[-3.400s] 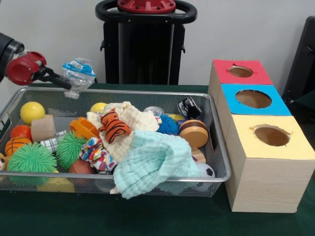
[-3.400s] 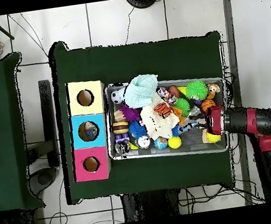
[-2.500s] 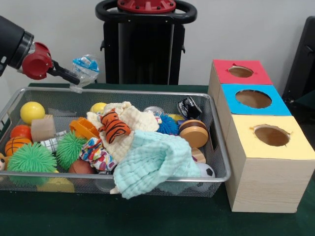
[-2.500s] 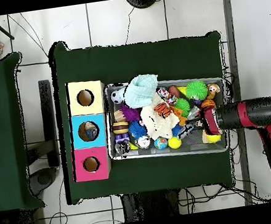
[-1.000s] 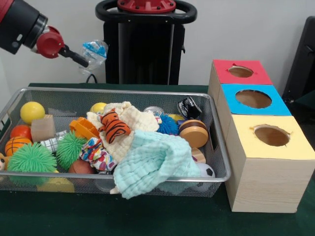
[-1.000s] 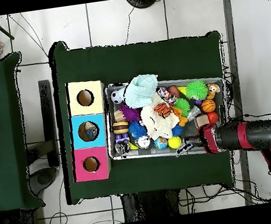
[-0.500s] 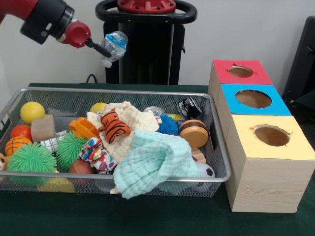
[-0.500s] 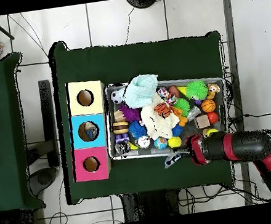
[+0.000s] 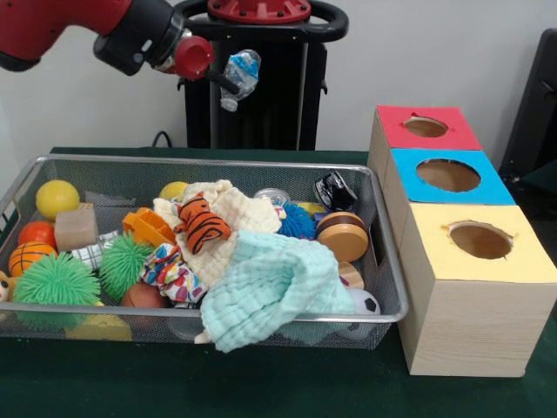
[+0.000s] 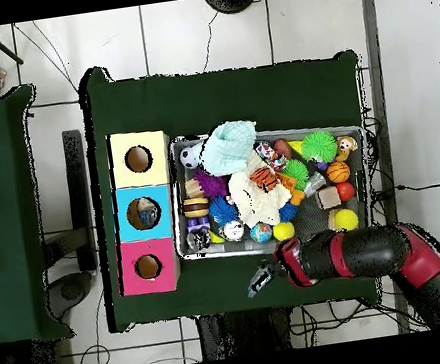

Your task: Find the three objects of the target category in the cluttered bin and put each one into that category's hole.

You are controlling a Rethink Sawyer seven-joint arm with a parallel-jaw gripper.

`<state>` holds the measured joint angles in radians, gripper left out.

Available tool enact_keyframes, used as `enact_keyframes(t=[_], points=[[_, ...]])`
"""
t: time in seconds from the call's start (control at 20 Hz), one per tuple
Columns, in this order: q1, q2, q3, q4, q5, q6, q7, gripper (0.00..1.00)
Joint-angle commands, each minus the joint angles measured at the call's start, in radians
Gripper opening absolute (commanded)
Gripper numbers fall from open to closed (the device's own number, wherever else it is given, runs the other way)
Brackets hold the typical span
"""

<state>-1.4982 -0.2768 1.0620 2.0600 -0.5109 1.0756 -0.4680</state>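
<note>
The red and black arm (image 9: 78, 26) reaches in from the side, up high over the back of the bin (image 9: 383, 252). Its jaws (image 9: 228, 83) are pinching a crinkly clear plastic bottle w/ a blue label (image 9: 241, 74). The bottle sticks out past the tip of the jaws, tilted, w/ its cap end pointing down. It hangs in the air, well above the bin and touching nothing else.

From overhead, the arm (image 10: 360, 251) lies across the desk (image 10: 222, 94), just outside the long edge of the bin (image 10: 366, 174) on the robot's side. The jaws (image 10: 261, 281) and the bottle (image 10: 255, 288) are over the green cloth there, not over the bin. They're still well apart from the red box (image 10: 148, 267).

3 boxes stand in a row beside the bin: red box (image 9: 426, 127), blue box (image 9: 448, 176), yellow box (image 9: 481, 241). Each has a round hole on top.

In the bin: a mint green cloth (image 9: 274, 287) hangs over the front rim, a cream cloth (image 9: 228, 218) w/ a striped tiger toy (image 9: 204, 222) on it, 2 spiky green balls (image 9: 57, 280), a yellow ball (image 9: 57, 198), a small basketball (image 9: 30, 258), a wood block (image 9: 77, 226) and a round wood yo-yo (image 9: 343, 235).
</note>
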Motion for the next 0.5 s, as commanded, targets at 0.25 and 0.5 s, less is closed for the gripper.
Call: enact_keyframes(t=[0.25,0.5], points=[[-0.012,-0.012,0.015,0.113,0.024,-0.197,0.225,0.0],[0.003,-0.012,0.096,0.19,0.087,-0.302,0.277,0.0]])
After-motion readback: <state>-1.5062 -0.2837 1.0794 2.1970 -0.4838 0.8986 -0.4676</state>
